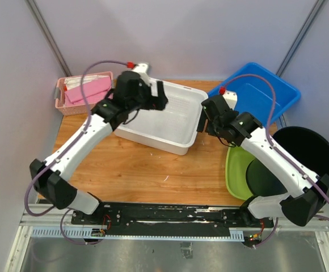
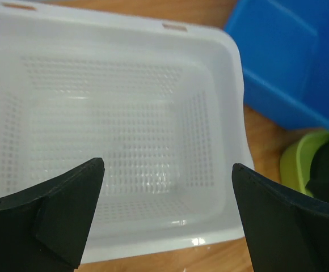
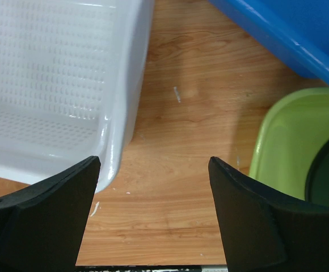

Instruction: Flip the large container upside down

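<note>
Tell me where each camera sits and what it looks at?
Top: above and behind, looking down at the table; both arms show.
Left wrist: over the white container, looking into it; open left claw shows.
Right wrist: beside the container's corner, facing the table; open right claw shows.
Shared: all see the white container.

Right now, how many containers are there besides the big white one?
4: pink basket back left, blue bin back right, green bin at the right edge, black tub beyond it. The dark shape in the green bin may be a fifth.
</note>
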`<state>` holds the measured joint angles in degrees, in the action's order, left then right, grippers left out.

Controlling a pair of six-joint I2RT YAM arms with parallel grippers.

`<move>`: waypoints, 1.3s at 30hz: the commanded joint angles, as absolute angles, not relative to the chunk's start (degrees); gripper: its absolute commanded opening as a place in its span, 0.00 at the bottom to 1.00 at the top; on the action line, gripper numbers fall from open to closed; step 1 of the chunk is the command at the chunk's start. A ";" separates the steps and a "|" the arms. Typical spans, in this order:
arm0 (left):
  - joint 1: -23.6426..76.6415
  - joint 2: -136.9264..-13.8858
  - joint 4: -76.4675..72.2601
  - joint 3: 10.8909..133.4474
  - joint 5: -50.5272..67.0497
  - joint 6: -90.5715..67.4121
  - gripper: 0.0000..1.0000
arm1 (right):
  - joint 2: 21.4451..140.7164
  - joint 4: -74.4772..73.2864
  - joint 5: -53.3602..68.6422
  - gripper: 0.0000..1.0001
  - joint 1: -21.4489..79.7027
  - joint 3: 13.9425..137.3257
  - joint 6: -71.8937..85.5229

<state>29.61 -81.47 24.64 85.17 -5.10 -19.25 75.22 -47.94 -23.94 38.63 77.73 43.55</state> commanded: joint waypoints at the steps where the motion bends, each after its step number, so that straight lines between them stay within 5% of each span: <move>1: 37.06 -87.86 30.69 84.33 0.87 -8.03 0.99 | 72.32 -57.44 -34.93 0.80 39.17 81.30 50.17; 8: 39.36 -92.91 30.76 82.77 15.42 0.03 0.95 | 60.84 -60.32 -41.37 0.80 38.98 82.37 45.92; 17: 40.09 -100.58 27.82 84.28 14.89 0.07 0.90 | 49.14 -58.69 -43.00 0.81 38.70 79.12 43.19; 31: 43.23 -110.07 28.03 87.98 13.57 0.31 0.87 | 48.93 -59.13 -40.90 0.81 38.73 76.41 43.51; 39: 44.12 -112.40 28.49 91.28 9.40 0.31 0.55 | 47.99 -59.40 -40.34 0.81 38.73 75.13 44.41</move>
<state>43.00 -112.29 28.38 88.97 12.56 -0.58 48.95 -58.41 -40.01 38.61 76.18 43.51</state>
